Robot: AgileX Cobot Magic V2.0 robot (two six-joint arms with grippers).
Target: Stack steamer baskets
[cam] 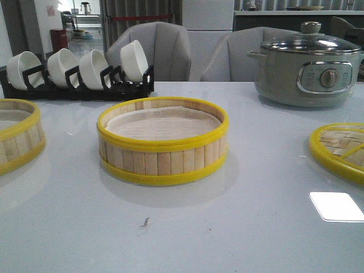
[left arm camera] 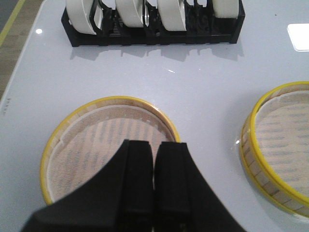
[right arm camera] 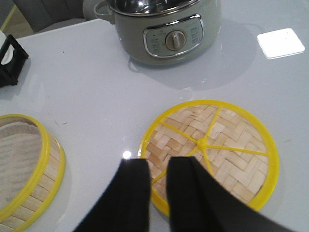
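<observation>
One steamer basket [cam: 162, 142], pale slats with yellow rims and paper lining, sits on the table's middle. The second basket [cam: 17, 136] is cut off by the left edge. No gripper shows in the front view. In the left wrist view my left gripper [left arm camera: 154, 145] is shut and empty, hovering over the left basket [left arm camera: 87, 140], with the middle basket [left arm camera: 282, 150] off to the side. My right gripper [right arm camera: 158, 162] hovers over the rim of the flat woven lid [right arm camera: 227, 145]. Its jaws stand nearly together with a narrow gap and hold nothing. The middle basket [right arm camera: 24, 164] lies beside it.
A black rack of white bowls [cam: 77, 74] stands at the back left. A grey-green electric pot [cam: 310, 68] with a glass lid stands at the back right. The woven lid [cam: 341, 151] lies at the right edge. Grey chairs stand behind the table.
</observation>
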